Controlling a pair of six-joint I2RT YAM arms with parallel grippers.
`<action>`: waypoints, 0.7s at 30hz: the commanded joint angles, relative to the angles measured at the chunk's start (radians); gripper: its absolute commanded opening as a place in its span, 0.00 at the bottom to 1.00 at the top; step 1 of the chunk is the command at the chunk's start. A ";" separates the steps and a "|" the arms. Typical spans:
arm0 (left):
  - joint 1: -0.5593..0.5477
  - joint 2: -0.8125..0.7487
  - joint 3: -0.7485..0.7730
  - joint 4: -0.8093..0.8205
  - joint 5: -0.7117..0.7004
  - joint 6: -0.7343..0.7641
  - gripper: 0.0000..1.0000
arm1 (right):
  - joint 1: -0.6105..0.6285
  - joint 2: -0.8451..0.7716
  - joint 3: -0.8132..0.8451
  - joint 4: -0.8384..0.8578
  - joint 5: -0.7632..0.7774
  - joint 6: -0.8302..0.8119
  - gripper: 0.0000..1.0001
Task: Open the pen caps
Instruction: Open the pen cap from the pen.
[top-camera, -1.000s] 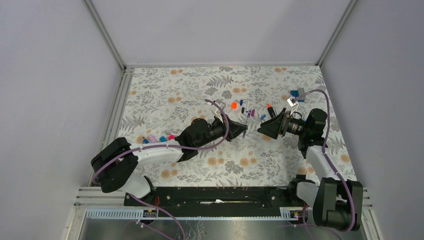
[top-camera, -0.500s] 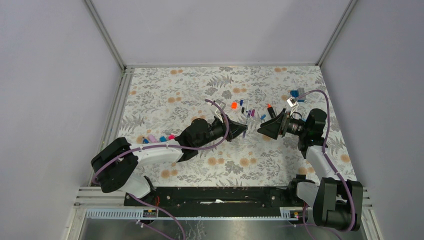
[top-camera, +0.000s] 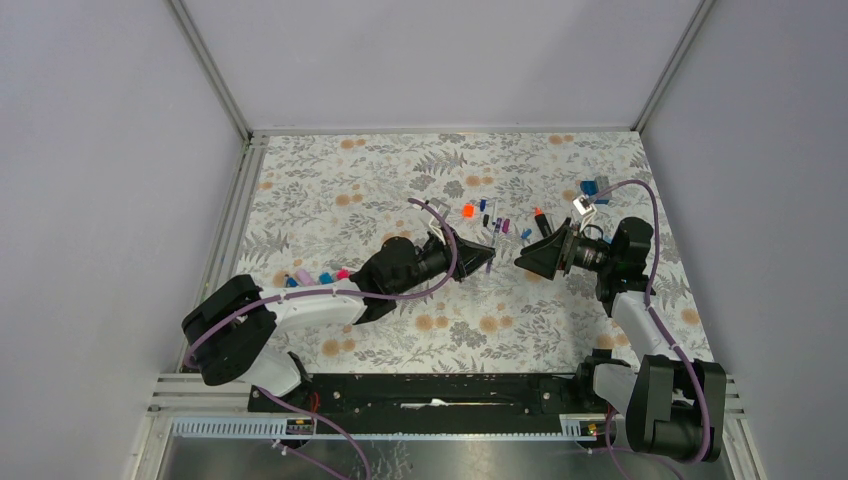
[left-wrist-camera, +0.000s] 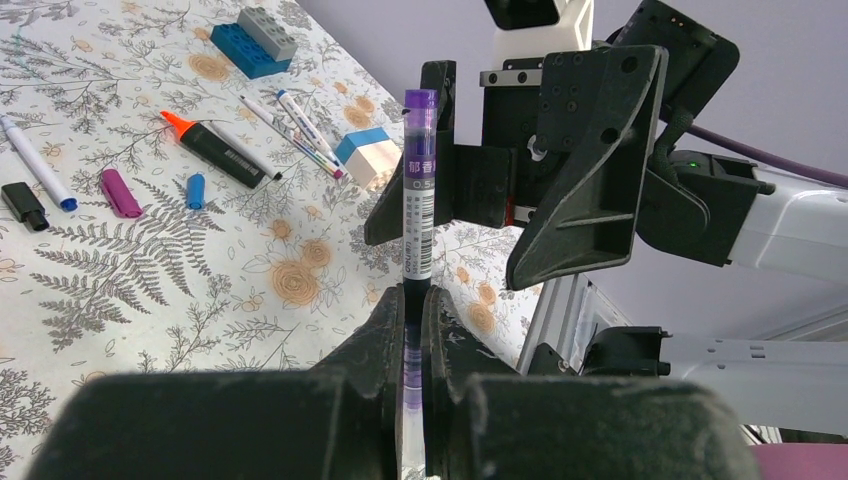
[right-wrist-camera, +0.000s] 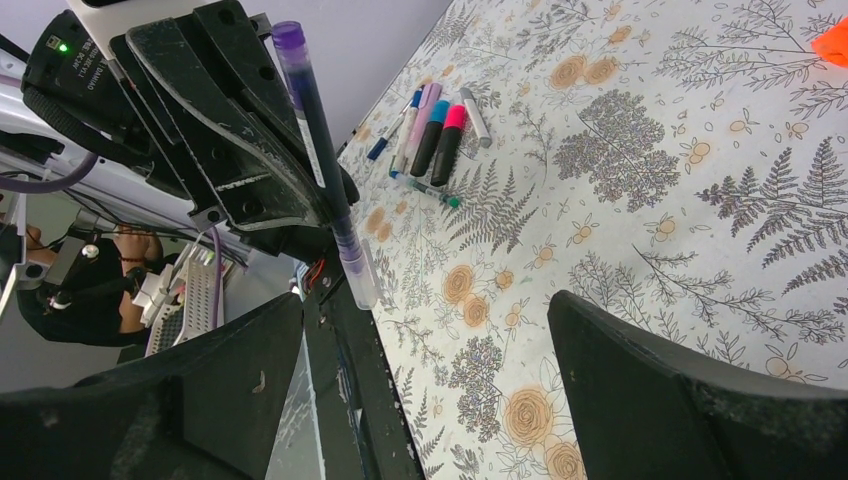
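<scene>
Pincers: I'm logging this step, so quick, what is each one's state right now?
Left pincer: closed on the purple pen.
Right pincer: open, holding nothing.

The left arm (top-camera: 310, 308) and right arm (top-camera: 630, 320) share white link shells between bulky black joint housings. A purple cable (top-camera: 640, 190) runs along each, looping free behind the hand. The left gripper (top-camera: 488, 258) and right gripper (top-camera: 522, 261) are matte black, with wedge-shaped fingers (left-wrist-camera: 585, 180), small screw holes and 1 green light (left-wrist-camera: 693, 163) behind the wrist.
</scene>
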 joint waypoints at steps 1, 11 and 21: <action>-0.007 -0.004 -0.005 0.101 -0.020 0.008 0.00 | 0.008 0.000 0.033 -0.002 0.005 -0.037 0.98; -0.008 0.011 0.011 0.110 -0.021 0.003 0.00 | 0.006 0.001 0.041 -0.034 -0.002 -0.074 0.98; -0.008 0.037 0.019 0.133 -0.023 -0.014 0.00 | 0.006 0.006 0.044 -0.043 -0.007 -0.082 0.98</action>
